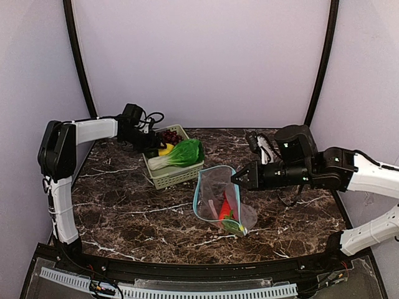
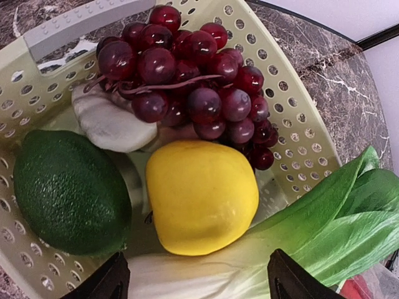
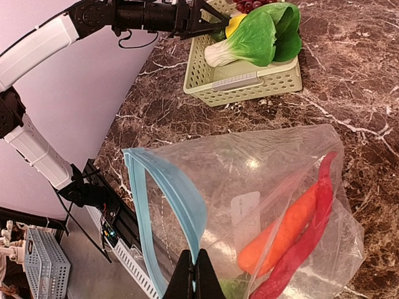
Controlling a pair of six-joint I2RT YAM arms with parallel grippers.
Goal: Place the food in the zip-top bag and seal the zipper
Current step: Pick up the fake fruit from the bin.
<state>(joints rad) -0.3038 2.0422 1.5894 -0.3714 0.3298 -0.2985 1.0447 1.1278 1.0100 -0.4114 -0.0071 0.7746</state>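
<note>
My left gripper (image 2: pixel 196 275) hangs open over the basket, its fingertips on either side of the bok choy's white stem, just short of the yellow lemon (image 2: pixel 201 196). Around the lemon lie dark purple grapes (image 2: pixel 187 75), white garlic (image 2: pixel 112 124), a dark green piece (image 2: pixel 68 193) and the bok choy (image 2: pixel 330 224). The right gripper (image 3: pixel 198 277) is shut on the light blue zipper (image 3: pixel 177 193), holding the zip-top bag (image 1: pixel 215 190) with its mouth open. Inside the bag lie a red chilli pepper (image 3: pixel 308 243), an orange carrot (image 3: pixel 283 227) and something green (image 3: pixel 232 290).
The pale green slotted basket (image 1: pixel 176 176) stands at the back left of the dark marble table (image 1: pixel 124 212), a little left of the bag. A black frame rail (image 1: pixel 187 271) runs along the near edge. Lilac walls close in the back and both sides.
</note>
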